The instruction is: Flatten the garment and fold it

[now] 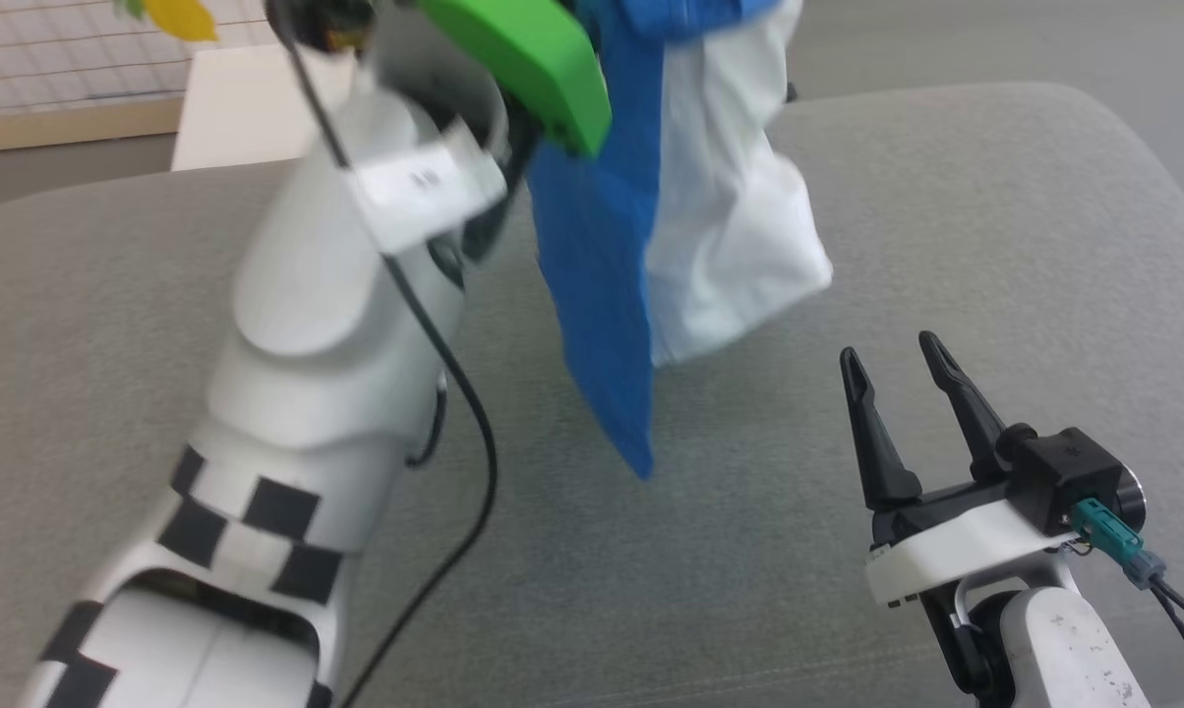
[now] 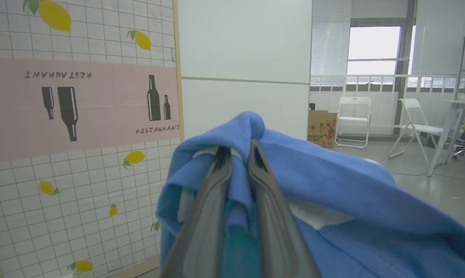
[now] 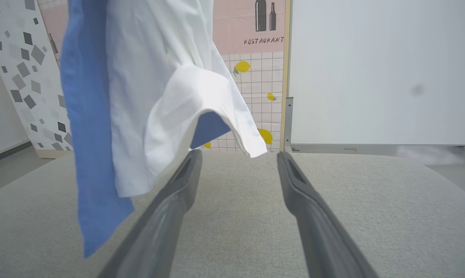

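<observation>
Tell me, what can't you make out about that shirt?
- Shirt top: head view, cut by the top edge, behind the blurred left arm.
- Which part is pinched: left wrist view, bunched blue cloth wraps the left jaws.
- Upper shirt: right wrist view, cut by the top edge.

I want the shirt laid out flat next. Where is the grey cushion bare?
Widest bare patch: the grey cushion right of the hanging garment, beyond the open right gripper. Also free along its left edge, outside the left forearm. Crowded: middle, under the garment held by the left gripper, with a cable.
</observation>
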Robot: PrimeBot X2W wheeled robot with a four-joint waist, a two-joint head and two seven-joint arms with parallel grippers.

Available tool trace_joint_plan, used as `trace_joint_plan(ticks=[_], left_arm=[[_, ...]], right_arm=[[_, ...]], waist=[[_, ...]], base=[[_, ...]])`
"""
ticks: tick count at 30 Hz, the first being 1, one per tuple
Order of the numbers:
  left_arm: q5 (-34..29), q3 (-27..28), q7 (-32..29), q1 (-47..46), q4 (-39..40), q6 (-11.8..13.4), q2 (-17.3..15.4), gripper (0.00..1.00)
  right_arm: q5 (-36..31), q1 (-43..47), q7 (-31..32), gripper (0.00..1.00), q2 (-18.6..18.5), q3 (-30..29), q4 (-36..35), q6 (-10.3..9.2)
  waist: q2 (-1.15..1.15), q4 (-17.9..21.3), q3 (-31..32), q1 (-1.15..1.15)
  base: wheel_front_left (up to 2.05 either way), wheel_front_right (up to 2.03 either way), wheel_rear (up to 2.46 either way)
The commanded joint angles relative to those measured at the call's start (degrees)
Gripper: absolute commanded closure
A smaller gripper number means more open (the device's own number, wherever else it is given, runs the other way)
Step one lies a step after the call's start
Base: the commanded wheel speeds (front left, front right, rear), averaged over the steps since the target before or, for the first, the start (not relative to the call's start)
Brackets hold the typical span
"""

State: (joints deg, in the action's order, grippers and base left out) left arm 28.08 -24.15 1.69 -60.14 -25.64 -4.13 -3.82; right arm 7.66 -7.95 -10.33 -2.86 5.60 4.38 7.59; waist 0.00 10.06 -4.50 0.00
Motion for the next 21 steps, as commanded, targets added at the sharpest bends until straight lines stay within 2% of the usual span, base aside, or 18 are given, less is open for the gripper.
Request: trace_joint_plan(ticks=[1, 7, 12, 15, 16, 17, 21], left_arm=[[0.45, -1.11, 0.16, 2.17, -1.51, 0.44, 0.2, 1.0], [0.76, -9.2, -7.08, 11.06, -12.85, 1.08, 0.77, 1.0], [2.26, -14.52, -17.73, 15.98, -21.67, -0.5, 0.87, 1.0], [3.51, -15.86, -22.43, 17.02, -24.48, -1.05, 0.89, 1.0], [4.01, -15.96, -23.21, 17.06, -24.82, -1.13, 0.9, 0.53], [4.54, -15.75, -23.06, 17.0, -24.69, -1.04, 0.91, 0.0], [5.51, -14.03, -17.01, 16.2, -22.14, 0.03, 0.92, 0.0]], right_arm=[[0.33, 0.77, 0.09, 0.0, -0.01, 0.16, -0.41, -0.1], [0.79, 0.66, -0.14, 0.0, -0.01, 0.2, -0.61, -0.1], [1.24, 0.4, -0.63, 0.0, -0.01, 0.03, -0.53, -0.1], [1.4, 0.32, -0.83, 0.0, -0.01, -0.28, -0.37, -0.1], [1.39, 0.27, -0.88, 0.0, -0.01, -0.41, -0.3, -0.1], [1.37, 0.21, -0.92, 0.0, -0.01, -0.51, -0.23, -0.1], [1.31, -0.09, -1.03, 0.0, -0.01, -0.73, -0.08, -0.1]], waist=[[0.0, 3.18, -1.43, 0.0], [0.0, 6.47, -3.4, 0.0], [0.0, 7.35, -4.97, 0.0], [0.0, 6.78, -5.51, 0.0], [0.0, 6.37, -5.59, 0.0], [0.0, 5.92, -5.6, 0.0], [0.0, 3.85, -5.16, 0.0]], base=[[0.0, 0.0, 0.0], [0.0, 0.0, 0.0], [0.0, 0.0, 0.0], [0.0, 0.0, 0.0], [0.0, 0.0, 0.0], [0.0, 0.0, 0.0], [0.0, 0.0, 0.0]])
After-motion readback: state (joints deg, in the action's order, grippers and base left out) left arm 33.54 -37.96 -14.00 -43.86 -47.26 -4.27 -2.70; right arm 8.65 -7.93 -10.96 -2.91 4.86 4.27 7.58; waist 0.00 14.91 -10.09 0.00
